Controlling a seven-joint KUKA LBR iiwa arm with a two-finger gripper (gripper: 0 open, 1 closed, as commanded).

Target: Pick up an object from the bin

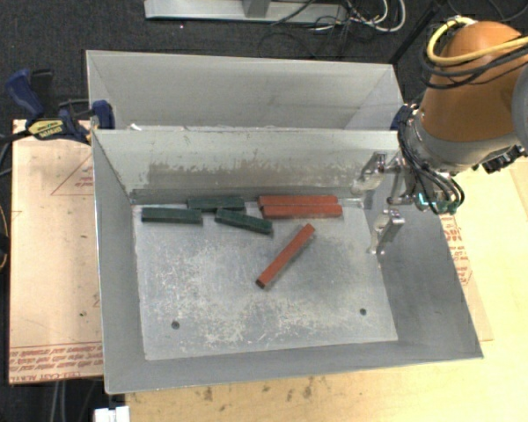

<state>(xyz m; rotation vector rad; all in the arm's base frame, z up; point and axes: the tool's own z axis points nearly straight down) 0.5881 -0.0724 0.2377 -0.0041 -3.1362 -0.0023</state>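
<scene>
My gripper (377, 212) hangs over the right side of the bin, close to its right wall, open with nothing between its fingers. Nearest to it are two red-brown bars (301, 206) lying side by side along the back wall, their right ends just left of the gripper. A third red-brown bar (285, 256) lies on a slant in the middle of the floor, left of and below the gripper. A dark green bar (244, 223) lies further left, also on a slant.
Two more dark green bars (172, 215) (216, 203) lie along the back wall at the left. The bin's walls slope steeply, and the arm comes in over the right rim.
</scene>
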